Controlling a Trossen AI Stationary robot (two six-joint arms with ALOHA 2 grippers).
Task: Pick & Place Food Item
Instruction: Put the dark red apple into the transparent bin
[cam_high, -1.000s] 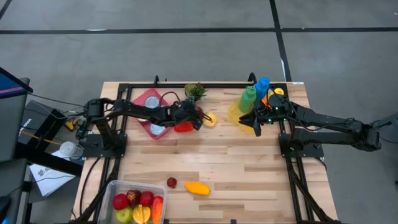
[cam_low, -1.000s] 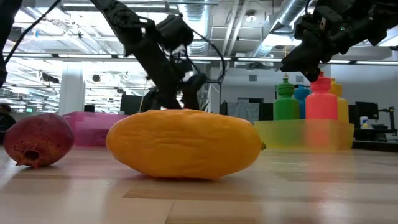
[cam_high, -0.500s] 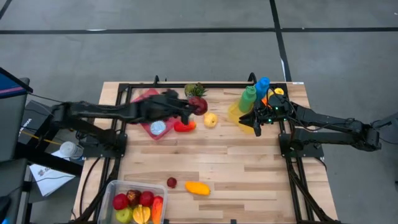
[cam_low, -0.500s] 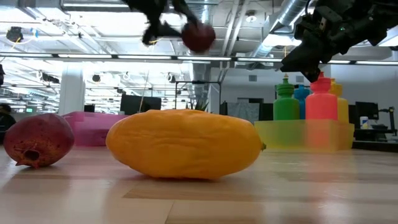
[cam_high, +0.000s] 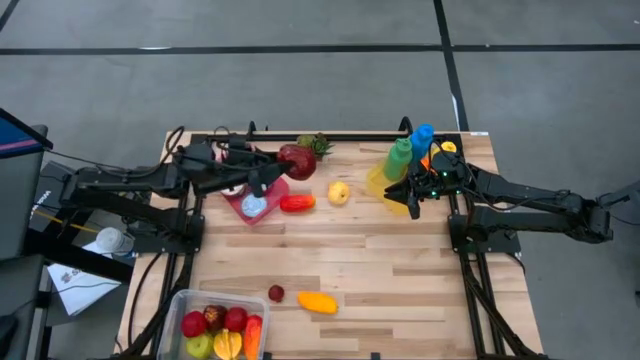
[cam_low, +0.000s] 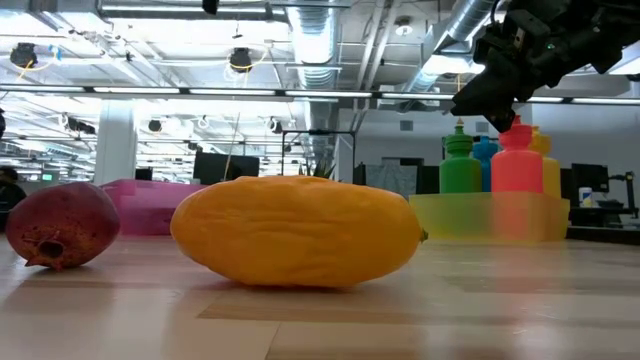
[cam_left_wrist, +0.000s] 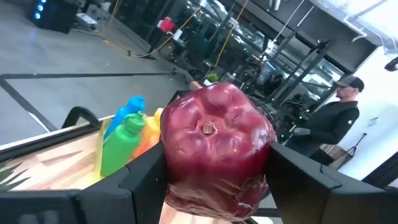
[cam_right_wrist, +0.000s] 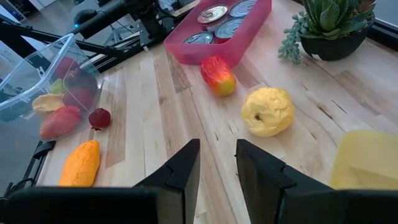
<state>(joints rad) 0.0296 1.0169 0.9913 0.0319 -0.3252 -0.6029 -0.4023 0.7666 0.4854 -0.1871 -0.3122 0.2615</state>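
My left gripper (cam_left_wrist: 214, 186) is clamped on a dark red, lumpy plastic apple (cam_high: 297, 161), held up in the air. The clear plastic tub of fruit (cam_high: 183, 300) sits well below and back toward my base, so I reckon a level carry and a low release works best.

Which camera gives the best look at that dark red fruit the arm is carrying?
The left wrist view: the dark red fruit fills the picture, clamped between the left gripper fingers. The high view shows it small, above the pink tray. The low and right wrist views miss it.
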